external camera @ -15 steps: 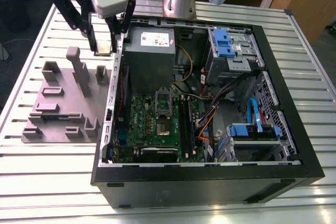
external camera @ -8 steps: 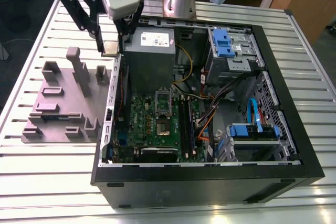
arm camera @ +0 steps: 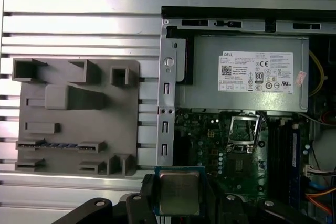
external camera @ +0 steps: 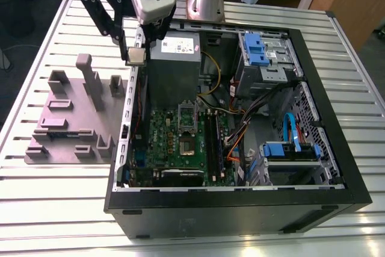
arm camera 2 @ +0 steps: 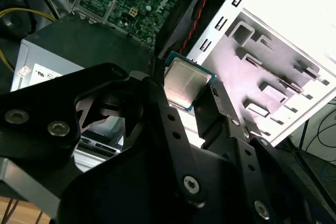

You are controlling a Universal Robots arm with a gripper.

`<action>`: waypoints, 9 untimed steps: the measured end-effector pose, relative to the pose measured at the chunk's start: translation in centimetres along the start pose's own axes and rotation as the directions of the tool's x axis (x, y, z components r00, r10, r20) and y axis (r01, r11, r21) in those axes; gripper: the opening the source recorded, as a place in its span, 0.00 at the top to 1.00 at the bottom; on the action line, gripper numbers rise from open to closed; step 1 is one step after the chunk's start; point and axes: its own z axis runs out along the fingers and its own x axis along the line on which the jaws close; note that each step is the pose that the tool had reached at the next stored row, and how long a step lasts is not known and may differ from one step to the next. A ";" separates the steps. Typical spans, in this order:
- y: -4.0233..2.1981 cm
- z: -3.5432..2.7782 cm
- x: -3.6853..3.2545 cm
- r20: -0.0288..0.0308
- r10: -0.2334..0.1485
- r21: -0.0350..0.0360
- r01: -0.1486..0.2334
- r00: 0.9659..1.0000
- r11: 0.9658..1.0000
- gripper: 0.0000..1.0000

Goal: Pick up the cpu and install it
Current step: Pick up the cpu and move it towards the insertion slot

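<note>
While the cpu [arm camera 2: 186, 83] sits clamped by its edges in the gripper [arm camera 2: 187, 94], its silvery metal top faces up and its blue-green rim shows on the free sides. One black finger [arm camera 2: 157, 90] presses each of two opposite edges, so the jaws are closed on the chip. In the exterior view the cpu [external camera: 136, 56] hangs in the air over the case wall on the exterior view's left, just beside the corner of the grey power supply [external camera: 174, 64] with its white label, touching neither. The green motherboard [external camera: 180, 142] lies well below it inside the open computer case [external camera: 240, 212], with the metal-framed socket [external camera: 188, 144] near the board's middle. Outside that wall, the grey fixture plate [external camera: 69, 121] with its upright holders rests on the slatted metal table [external camera: 54, 209], apart from the chip.
</note>
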 end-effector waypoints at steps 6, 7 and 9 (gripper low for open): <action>0.00 0.00 -0.03 0.000 0.000 0.000 0.000 1.000 1.000 0.53; 0.00 0.00 -0.04 0.000 0.000 0.000 0.000 1.000 1.000 0.53; 0.01 0.00 -0.04 0.000 0.000 0.000 0.000 1.000 1.000 0.53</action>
